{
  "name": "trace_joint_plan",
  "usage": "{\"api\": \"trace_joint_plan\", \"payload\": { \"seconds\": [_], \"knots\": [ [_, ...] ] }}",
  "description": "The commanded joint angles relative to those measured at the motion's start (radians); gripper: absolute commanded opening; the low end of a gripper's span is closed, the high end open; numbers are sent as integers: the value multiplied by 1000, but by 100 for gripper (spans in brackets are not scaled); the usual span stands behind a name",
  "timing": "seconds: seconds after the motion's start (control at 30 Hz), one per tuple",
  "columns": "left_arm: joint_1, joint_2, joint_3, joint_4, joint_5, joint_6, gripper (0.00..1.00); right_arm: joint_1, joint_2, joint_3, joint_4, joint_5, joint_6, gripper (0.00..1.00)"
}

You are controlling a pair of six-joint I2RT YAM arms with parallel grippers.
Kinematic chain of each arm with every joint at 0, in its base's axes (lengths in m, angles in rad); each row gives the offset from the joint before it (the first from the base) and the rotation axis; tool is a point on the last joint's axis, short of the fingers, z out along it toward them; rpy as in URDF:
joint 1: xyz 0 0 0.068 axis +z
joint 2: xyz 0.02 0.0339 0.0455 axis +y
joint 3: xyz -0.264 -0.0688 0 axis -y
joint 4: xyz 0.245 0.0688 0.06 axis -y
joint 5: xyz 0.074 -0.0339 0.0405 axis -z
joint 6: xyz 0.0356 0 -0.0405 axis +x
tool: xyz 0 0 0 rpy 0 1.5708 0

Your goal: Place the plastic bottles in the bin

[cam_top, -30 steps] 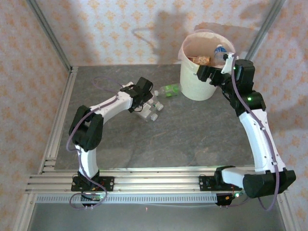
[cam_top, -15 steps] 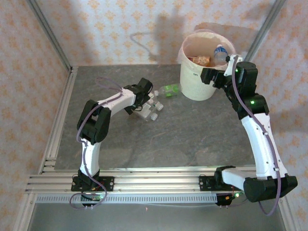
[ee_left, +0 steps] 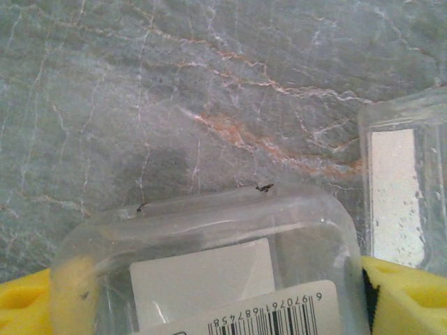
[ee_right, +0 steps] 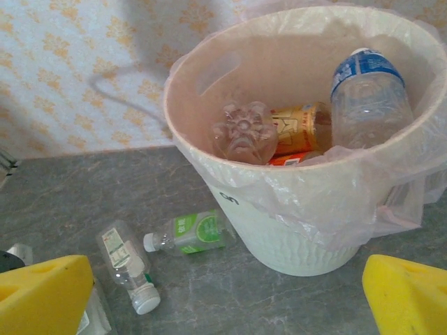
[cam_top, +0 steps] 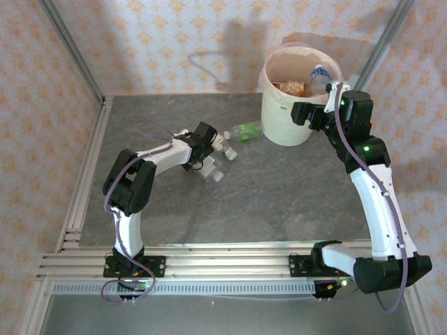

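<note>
A clear plastic bottle (ee_left: 223,237) with a white label and a barcode lies on the table between my left gripper's (ee_left: 209,300) yellow pads (ee_left: 408,300), which are closing on its two sides. From above, that bottle (cam_top: 212,170) lies under the left gripper (cam_top: 208,160), cap toward the near side. A second clear bottle (cam_top: 227,152) and a green-labelled one (cam_top: 246,131) lie between it and the bin (cam_top: 283,125). My right gripper (ee_right: 227,307) hangs open and empty beside the bin (ee_right: 300,230), which holds several bottles, among them a blue-labelled one (ee_right: 367,98).
Metal frame posts and patterned walls close in the grey stone table. The green-labelled bottle (ee_right: 192,232) lies against the bin's base, and a clear bottle (ee_right: 129,265) lies just left of it. Another clear bottle (ee_left: 405,188) lies right of the left gripper.
The left gripper has lowered over the clear bottle and its jaws have narrowed around it; that bottle has shifted a little toward the near side. The right arm has drawn slightly back from the bin.
</note>
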Motion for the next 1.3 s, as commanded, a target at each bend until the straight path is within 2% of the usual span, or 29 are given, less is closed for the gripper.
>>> {"api": "trace_joint_plan", "payload": {
  "seconds": [0.0,0.2,0.33,0.43,0.53,0.67,0.77,0.93,1.27],
  "knots": [
    [5,-57,-88,94,40,91,75,2,-39,-40,39,-70,-8,99],
    [-23,-227,-191,282,65,248,63,8,-126,-166,153,-201,63,99],
    [-81,-329,-178,339,83,372,61,27,-172,-284,244,-292,126,99],
    [-129,-364,-121,354,122,424,59,85,-185,-332,233,-281,115,99],
    [-164,-364,-61,379,180,434,57,139,-181,-378,280,-309,153,99],
    [-184,-352,-15,470,281,401,57,210,-144,-459,427,-429,236,99],
    [-184,-345,4,520,335,380,56,267,-105,-461,429,-356,231,99],
    [-184,-344,21,516,381,374,56,281,-61,-493,581,-401,324,99],
    [-184,-339,9,561,429,329,56,313,61,-441,556,-372,308,99]
  ]
}}
